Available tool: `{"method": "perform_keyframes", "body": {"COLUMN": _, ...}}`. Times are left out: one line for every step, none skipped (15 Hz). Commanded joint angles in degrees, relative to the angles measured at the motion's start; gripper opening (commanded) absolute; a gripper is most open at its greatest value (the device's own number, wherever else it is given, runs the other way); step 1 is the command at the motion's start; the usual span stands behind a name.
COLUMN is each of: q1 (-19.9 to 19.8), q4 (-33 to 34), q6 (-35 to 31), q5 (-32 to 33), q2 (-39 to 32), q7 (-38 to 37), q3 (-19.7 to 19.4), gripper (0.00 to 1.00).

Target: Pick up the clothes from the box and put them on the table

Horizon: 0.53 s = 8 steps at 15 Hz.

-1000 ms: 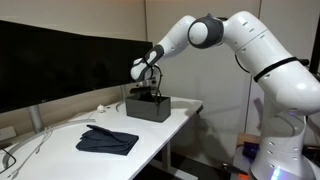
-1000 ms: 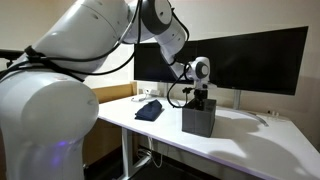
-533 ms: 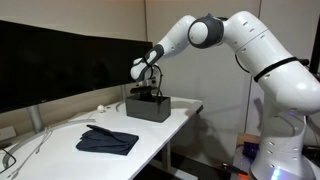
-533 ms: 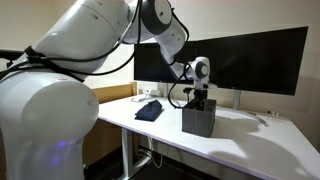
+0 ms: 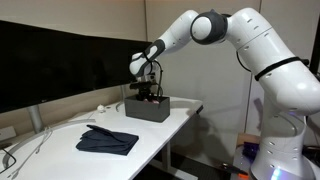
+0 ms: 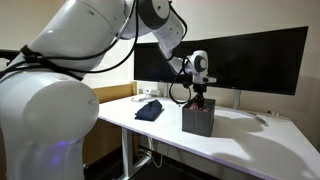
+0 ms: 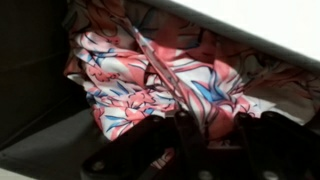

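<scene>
The white tabletop [image 5: 150, 132] spreads beneath the hand [image 5: 148, 93], and black monitors [image 6: 250, 55] stand behind the hand along the far edge. The big white arm [image 5: 235, 35] arches in from the side and bends at the elbow. It then reaches down so that the wrist points at the tabletop and the hand hangs upright over the box [image 5: 147, 108].

The box — small, low and dark — sits directly under the hand, near one end of the tabletop. Inside it lies the pink-and-red garment [image 7: 150, 80], crumpled and filling the space below the hand. The wrist view shows its pale and blue patches, with a dark wall of the box running along one side. In both exterior views a bit of red shows between the hand and the box rim.

The navy garment [image 5: 107, 141] lies flat on the tabletop, well apart from the hand and outside the box.

The hand is narrow — its fingers [image 7: 245, 140] are pinched on a ridge of the pink-and-red garment, which runs taut from the heap up into the grip. The fingertips stand about level with the box rim. I cannot tell whether the rest of the cloth has left the box floor.
</scene>
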<state>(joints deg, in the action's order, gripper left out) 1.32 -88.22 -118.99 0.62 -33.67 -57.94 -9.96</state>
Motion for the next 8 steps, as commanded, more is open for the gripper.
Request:
{"method": "perform_keyframes", "body": {"q1": 0.45, "q4": -3.76, "q6": 0.66, "q5": 2.29, "q2": 6.11, "q7": 2.95, "q3": 0.42, "gripper": 0.09}}
{"method": "perform_keyframes", "body": {"q1": 0.62, "q4": -4.17, "q6": 0.64, "q5": 2.88, "q2": 7.36, "q7": 3.47, "q3": 0.43, "gripper": 0.09}}
{"method": "perform_keyframes", "body": {"q1": 0.74, "q4": -4.41, "q6": 0.81, "q5": 3.42, "q2": 8.57, "q7": 3.94, "q3": 0.48, "gripper": 0.09}}
{"method": "perform_keyframes", "body": {"q1": 0.84, "q4": -4.55, "q6": 0.99, "q5": 3.98, "q2": 9.6, "q7": 4.26, "q3": 0.59, "gripper": 0.09}}
{"method": "perform_keyframes", "body": {"q1": 0.82, "q4": -4.47, "q6": 1.31, "q5": 4.36, "q2": 10.52, "q7": 4.9, "q3": 0.79, "gripper": 0.09}}
{"method": "perform_keyframes", "body": {"q1": 0.86, "q4": -4.48, "q6": 1.54, "q5": 4.63, "q2": 11.49, "q7": 5.35, "q3": 0.89, "gripper": 0.09}}
{"method": "perform_keyframes", "body": {"q1": 0.89, "q4": -4.52, "q6": 1.93, "q5": 4.87, "q2": 12.44, "q7": 6.12, "q3": 1.08, "gripper": 0.09}}
{"method": "perform_keyframes", "body": {"q1": 0.99, "q4": -4.35, "q6": 2.32, "q5": 5.17, "q2": 13.31, "q7": 6.58, "q3": 1.18, "gripper": 0.09}}
